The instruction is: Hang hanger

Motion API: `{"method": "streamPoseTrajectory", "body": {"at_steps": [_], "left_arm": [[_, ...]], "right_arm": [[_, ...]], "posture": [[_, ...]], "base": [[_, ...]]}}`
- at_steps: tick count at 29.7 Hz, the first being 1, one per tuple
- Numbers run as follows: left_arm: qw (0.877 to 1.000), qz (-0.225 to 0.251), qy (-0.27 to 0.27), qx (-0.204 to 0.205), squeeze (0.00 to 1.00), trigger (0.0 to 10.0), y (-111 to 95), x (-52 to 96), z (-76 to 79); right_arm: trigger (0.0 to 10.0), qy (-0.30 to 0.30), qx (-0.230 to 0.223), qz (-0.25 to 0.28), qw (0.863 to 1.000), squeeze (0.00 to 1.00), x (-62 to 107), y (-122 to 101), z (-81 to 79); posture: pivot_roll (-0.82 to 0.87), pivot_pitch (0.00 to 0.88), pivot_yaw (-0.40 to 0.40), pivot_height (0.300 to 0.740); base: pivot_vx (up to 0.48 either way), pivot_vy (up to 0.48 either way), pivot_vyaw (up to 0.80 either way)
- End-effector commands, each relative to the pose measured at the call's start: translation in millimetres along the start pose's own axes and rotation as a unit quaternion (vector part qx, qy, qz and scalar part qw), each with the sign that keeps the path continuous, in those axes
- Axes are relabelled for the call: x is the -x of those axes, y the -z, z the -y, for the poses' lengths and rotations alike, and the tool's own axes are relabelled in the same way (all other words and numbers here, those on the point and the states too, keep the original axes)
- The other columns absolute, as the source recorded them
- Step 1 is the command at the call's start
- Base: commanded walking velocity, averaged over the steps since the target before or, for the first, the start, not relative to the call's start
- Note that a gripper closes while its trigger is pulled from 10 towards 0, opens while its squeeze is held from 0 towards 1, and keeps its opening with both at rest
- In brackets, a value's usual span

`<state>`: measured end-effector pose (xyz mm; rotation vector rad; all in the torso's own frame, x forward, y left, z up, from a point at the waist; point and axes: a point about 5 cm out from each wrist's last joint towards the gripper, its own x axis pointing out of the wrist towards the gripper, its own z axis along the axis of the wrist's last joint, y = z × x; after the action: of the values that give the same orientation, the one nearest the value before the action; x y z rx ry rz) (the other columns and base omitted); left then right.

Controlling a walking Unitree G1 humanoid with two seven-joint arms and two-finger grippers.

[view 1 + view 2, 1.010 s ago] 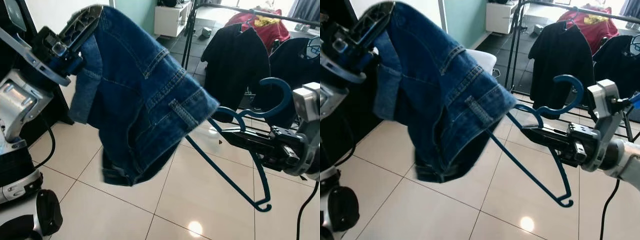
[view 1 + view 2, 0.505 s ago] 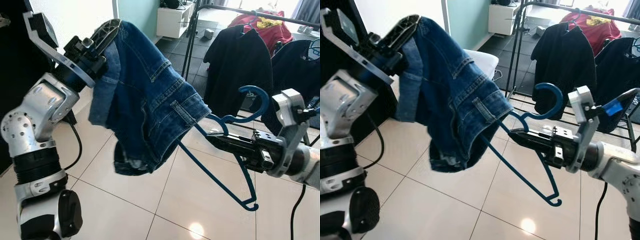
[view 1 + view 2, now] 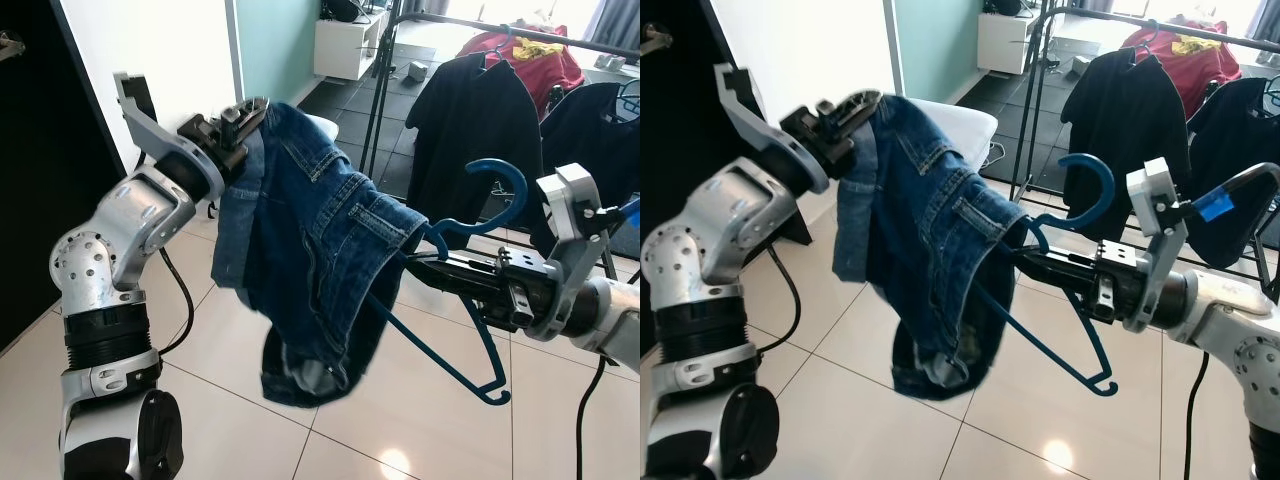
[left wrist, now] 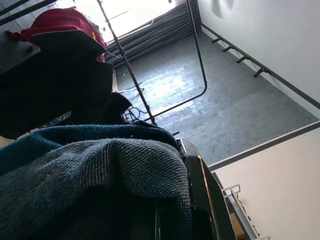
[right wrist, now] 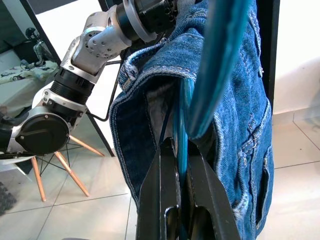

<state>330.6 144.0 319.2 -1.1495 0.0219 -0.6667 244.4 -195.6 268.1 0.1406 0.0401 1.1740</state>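
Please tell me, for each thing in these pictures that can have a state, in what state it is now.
left gripper: shut on the jeans, held high.
right gripper: shut on the hanger.
jeans: draped from the left gripper, one part over the hanger.
hanger: blue, tilted, hook free, not on the rack.
clothes rack: standing, with dark and red garments hung on it.

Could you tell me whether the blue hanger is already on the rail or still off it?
Off: the right gripper holds the blue hanger in mid-air, its hook free, short of the clothes rail.
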Motion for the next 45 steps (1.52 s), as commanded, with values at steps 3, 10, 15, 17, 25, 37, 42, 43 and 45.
{"method": "streamPoseTrajectory", "body": {"at_steps": [3,10,15,17,25,37,42,43,45], "left_arm": [[0.996,-0.026,-0.054,-0.061,0.00,10.0,-4,6.2,-18.0],[0.985,-0.026,-0.124,-0.113,0.00,10.0,-27,22.6,-44.7],[0.983,-0.025,-0.132,-0.125,1.00,10.0,-31,26.4,-48.6],[0.982,-0.027,-0.134,-0.131,1.00,10.0,-32,27.5,-50.1],[0.981,-0.032,-0.113,-0.154,1.00,10.0,-39,30.8,-48.3],[0.961,-0.044,-0.081,-0.262,1.00,10.0,-76,60.6,-43.9],[0.942,-0.069,-0.014,-0.328,1.00,10.0,-86,64.1,-13.5],[0.935,-0.081,0.010,-0.345,1.00,10.0,-86,63.5,-2.1],[0.924,-0.103,0.047,-0.366,1.00,10.0,-83,61.0,13.3]], "right_arm": [[10.0,-0.010,0.051,0.021,0.998,0.00,3.6,-20,-6.3],[10.0,0.000,0.068,0.019,0.997,0.00,19.2,-32,-9.7],[10.0,0.002,0.070,0.021,0.997,0.00,20.9,-34,-11.0],[10.0,0.002,0.071,0.021,0.997,0.00,20.8,-34,-11.1],[10.0,-0.001,0.070,0.021,0.997,0.00,21.3,-34,-11.4],[10.0,0.003,0.067,0.016,0.998,0.00,26.0,-34,-11.7],[10.0,-0.010,0.052,-0.002,0.999,0.00,25.5,-25,-14.6],[10.0,-0.014,0.048,-0.006,0.999,0.00,24.9,-22,-15.2],[10.0,-0.018,0.045,-0.008,0.999,0.00,23.7,-20,-15.5]], "posture": [[-0.04,0.086,-0.011,0.740],[-0.04,0.094,-0.008,0.740],[-0.04,0.095,-0.010,0.740],[-0.04,0.095,-0.010,0.740],[-0.04,0.095,-0.009,0.740],[-0.04,0.090,-0.012,0.740],[-0.03,0.090,-0.011,0.740],[-0.03,0.090,-0.011,0.740],[-0.02,0.083,-0.009,0.740]], "base": [[0.000,0.000,0.00],[0.000,0.000,0.00],[0.000,0.000,0.00],[0.000,0.000,0.00],[0.000,0.000,0.00],[0.000,0.000,0.00],[0.000,0.000,0.00],[0.000,0.000,0.00],[0.000,0.000,0.00]]}}
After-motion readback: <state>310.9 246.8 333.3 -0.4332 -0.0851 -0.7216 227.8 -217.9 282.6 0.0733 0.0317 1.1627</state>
